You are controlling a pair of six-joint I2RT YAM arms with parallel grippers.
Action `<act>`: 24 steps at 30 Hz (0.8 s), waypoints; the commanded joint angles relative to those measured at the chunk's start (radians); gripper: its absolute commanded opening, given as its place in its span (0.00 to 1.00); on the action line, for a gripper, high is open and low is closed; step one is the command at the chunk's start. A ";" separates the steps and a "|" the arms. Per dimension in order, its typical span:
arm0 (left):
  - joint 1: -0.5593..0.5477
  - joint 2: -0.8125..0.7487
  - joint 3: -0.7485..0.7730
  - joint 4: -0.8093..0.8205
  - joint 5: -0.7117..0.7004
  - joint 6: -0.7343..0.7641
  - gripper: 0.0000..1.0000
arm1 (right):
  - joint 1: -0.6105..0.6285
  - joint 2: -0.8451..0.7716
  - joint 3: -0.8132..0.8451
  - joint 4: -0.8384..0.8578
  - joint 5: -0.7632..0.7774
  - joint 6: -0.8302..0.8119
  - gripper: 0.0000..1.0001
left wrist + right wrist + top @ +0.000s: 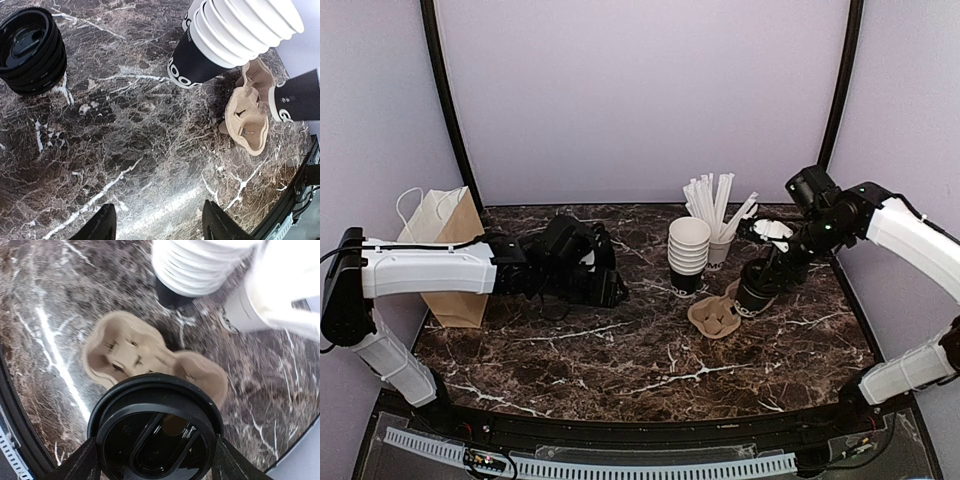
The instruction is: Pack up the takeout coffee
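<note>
Writing: white lettering on the lowest of the stacked cups and on the takeout coffee. Only fragments of rounded letters show, not readable in full.

Materials: the table is dark brown marble pattern with white veins. The cup carrier is moulded tan pulp with rounded wells. Well to the left of it is a ribbed pile of glossy black lids. The stacked cups are black outside, white inside. Behind stand a white cup of wrapped straws and a brown paper bag with white handles.

Hands: the right gripper pinches the takeout coffee, one finger on each side just under its black plastic lid. The cup is tilted, over the right-hand well of the cup carrier; cannot tell whether its base touches the carrier. The left gripper has its fingers spread over bare marble with nothing between them.
</note>
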 commanded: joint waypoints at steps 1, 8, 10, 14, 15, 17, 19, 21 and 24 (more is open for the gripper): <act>0.008 -0.012 0.034 -0.018 0.006 0.034 0.62 | -0.222 -0.012 -0.023 -0.043 -0.014 -0.069 0.70; 0.014 -0.006 0.033 -0.007 0.027 0.047 0.62 | -0.540 0.081 0.022 -0.049 0.000 -0.150 0.69; 0.015 -0.009 0.034 -0.009 0.027 0.054 0.62 | -0.614 0.119 0.034 -0.027 0.018 -0.150 0.69; 0.016 -0.020 0.043 -0.026 0.014 0.073 0.62 | -0.675 0.197 0.033 0.042 0.063 -0.135 0.70; 0.018 -0.022 0.048 -0.029 0.007 0.077 0.62 | -0.687 0.215 0.035 0.050 0.066 -0.129 0.71; 0.017 -0.025 0.054 -0.046 0.001 0.086 0.62 | -0.699 0.248 0.041 0.055 0.059 -0.119 0.71; 0.017 -0.031 0.056 -0.060 -0.003 0.092 0.62 | -0.705 0.268 0.042 0.055 0.049 -0.116 0.73; 0.019 -0.036 0.053 -0.062 -0.005 0.092 0.62 | -0.706 0.272 0.042 0.054 0.044 -0.115 0.77; 0.019 -0.038 0.051 -0.061 -0.004 0.091 0.62 | -0.706 0.262 0.052 0.047 0.049 -0.113 0.82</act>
